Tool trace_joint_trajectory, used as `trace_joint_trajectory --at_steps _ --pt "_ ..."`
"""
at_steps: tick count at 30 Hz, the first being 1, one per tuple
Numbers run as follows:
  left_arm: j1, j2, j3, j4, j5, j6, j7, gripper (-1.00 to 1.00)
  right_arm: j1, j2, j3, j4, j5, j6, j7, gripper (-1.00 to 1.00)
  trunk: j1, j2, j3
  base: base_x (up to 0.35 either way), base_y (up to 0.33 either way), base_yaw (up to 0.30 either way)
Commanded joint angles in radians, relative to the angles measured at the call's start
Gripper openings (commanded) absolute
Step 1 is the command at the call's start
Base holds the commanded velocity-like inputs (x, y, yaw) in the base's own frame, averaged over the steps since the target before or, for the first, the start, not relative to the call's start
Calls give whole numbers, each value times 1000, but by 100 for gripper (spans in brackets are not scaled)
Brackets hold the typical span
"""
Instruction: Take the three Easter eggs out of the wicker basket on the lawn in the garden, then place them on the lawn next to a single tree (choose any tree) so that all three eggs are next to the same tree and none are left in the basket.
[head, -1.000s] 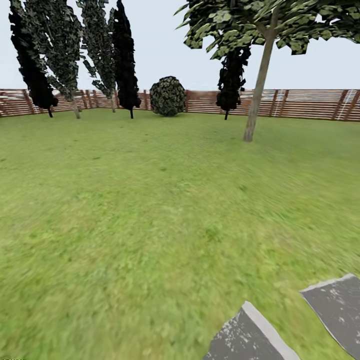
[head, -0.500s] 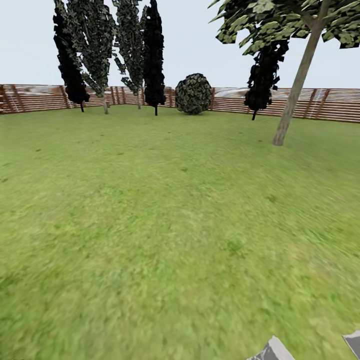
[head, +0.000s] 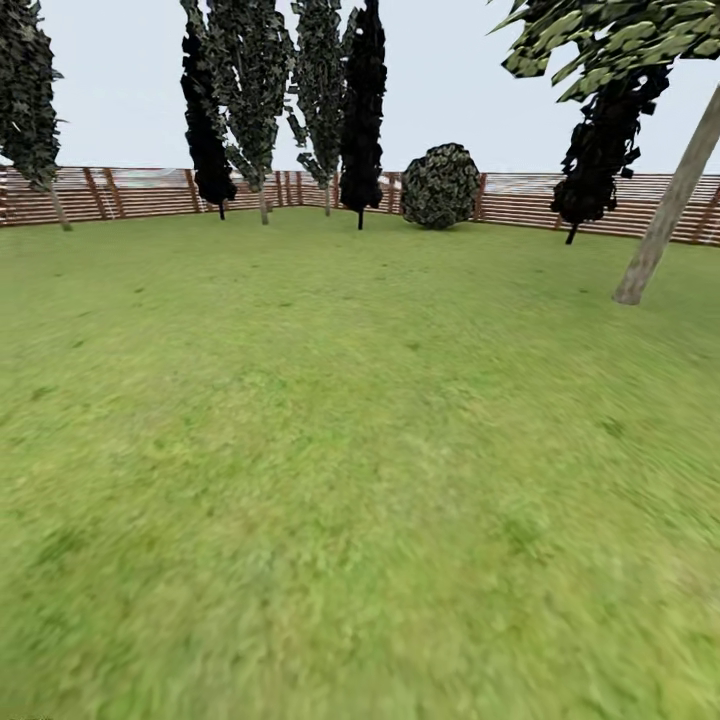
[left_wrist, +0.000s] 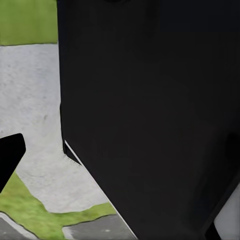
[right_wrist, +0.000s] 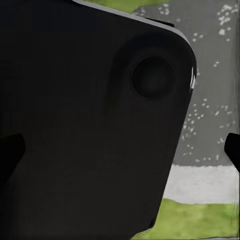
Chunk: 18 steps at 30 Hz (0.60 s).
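Ahead, the lawn is stretching to the fence, with the tree leaning at two o'clock beside dark cypresses. Both wrist views are facing black robot housing, so I cannot tell either gripper's opening.

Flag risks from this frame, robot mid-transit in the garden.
1. The lawn ahead carries no basket or eggs, so the robot may be heading the wrong way.
2. Only one pale-trunked tree stands near, at the right edge; the dark cypresses by the fence could be mistaken for targets.
3. Both wrist views are largely blocked by dark robot body, so gripper state can't be checked before grasping.
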Motion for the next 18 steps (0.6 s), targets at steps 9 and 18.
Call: trace_joint_trajectory --at_steps 9,18 --pt "0 -1 8 0 1 1 0 100 0 0 4 1 5 -3 -1 100 1 0 -5 331 0 279" --pt "0 -1 8 0 1 1 0 100 0 -1 4 2 4 -2 -1 100 1 0 -5 331 0 106"
